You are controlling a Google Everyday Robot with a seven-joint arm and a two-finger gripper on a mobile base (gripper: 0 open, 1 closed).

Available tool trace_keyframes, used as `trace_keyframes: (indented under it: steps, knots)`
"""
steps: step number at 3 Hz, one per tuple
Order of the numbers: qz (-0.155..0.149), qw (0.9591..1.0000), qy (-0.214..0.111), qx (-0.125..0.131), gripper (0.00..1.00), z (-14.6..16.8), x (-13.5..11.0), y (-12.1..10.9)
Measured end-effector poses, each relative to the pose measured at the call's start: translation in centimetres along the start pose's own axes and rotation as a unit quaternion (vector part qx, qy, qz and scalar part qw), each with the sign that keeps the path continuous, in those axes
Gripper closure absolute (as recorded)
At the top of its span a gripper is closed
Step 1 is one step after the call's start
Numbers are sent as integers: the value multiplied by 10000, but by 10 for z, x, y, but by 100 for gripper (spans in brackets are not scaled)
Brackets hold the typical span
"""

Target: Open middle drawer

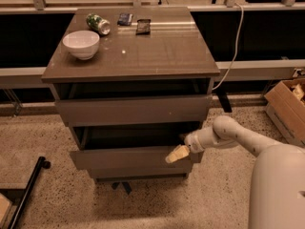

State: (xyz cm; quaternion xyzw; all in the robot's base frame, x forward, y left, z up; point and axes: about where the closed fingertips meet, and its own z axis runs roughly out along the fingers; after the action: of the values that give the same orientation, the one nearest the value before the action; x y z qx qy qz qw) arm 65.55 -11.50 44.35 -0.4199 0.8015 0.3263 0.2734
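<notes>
**Dim Room, Speckled Floor**

Warm, low light fell on a speckled terrazzo floor (43, 142). A taupe cabinet (157, 46) stood before dark panels (257, 32) and a grey ledge (24, 75). A cardboard box (286, 109) sat at the right. The gripper (177, 154) hung at the cabinet's front, low right.
</notes>
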Motion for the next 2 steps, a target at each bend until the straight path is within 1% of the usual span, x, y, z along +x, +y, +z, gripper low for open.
trace_keyframes:
  steps: [1, 2]
  knots:
    - [240, 9989, 392, -92, 0, 0, 23, 24]
    - [240, 9989, 392, -92, 0, 0, 23, 24]
